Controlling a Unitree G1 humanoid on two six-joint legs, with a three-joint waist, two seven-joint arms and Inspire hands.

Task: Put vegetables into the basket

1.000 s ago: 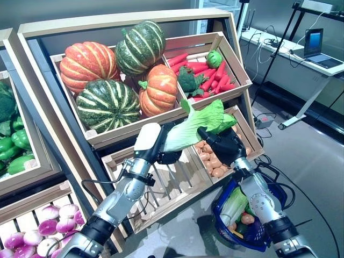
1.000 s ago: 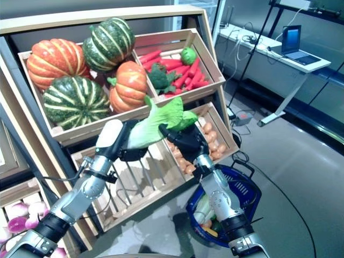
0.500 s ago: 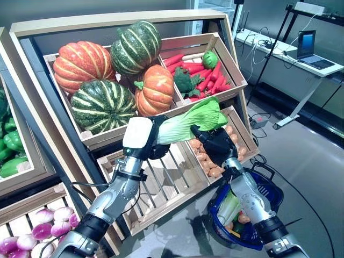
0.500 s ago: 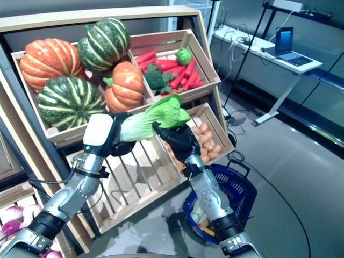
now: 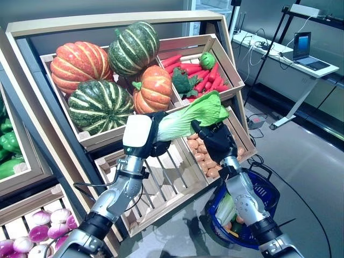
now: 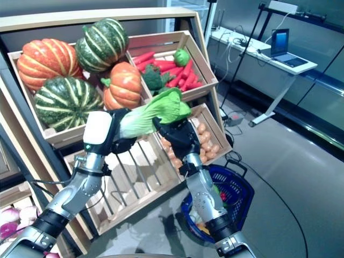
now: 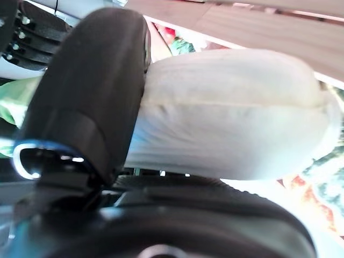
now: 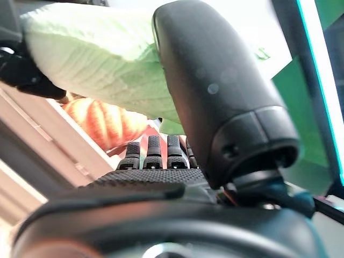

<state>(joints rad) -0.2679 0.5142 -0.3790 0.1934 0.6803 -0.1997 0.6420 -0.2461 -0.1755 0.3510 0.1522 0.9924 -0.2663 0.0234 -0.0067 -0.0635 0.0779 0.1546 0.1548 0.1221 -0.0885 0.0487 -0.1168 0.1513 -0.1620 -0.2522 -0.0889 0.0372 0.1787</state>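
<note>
A plush cabbage (image 5: 188, 118) with a white stem and green leaves hangs in the air in front of the shelf, held in my left hand. My left hand (image 5: 157, 145) is curled round the white stem (image 7: 226, 113), with its thumb (image 7: 91, 91) over it. My right hand (image 5: 215, 141) reaches open to the leafy end (image 8: 97, 64) from below, its thumb (image 8: 215, 102) close to the leaf. Below the right forearm, a blue basket (image 5: 267, 194) holds another cabbage and some small vegetables.
The wooden shelf behind holds pumpkins (image 5: 102, 70), a crate of carrots and broccoli (image 5: 199, 72), a crate of potatoes (image 5: 207, 158) and a bare slatted crate (image 5: 161, 188). Turnips (image 5: 32, 236) and green peppers (image 5: 8, 145) lie at the left. A desk with a laptop (image 5: 301, 45) stands far right.
The camera has shifted a little. The cabbage stays between both hands, carried slightly higher against the shelf.
</note>
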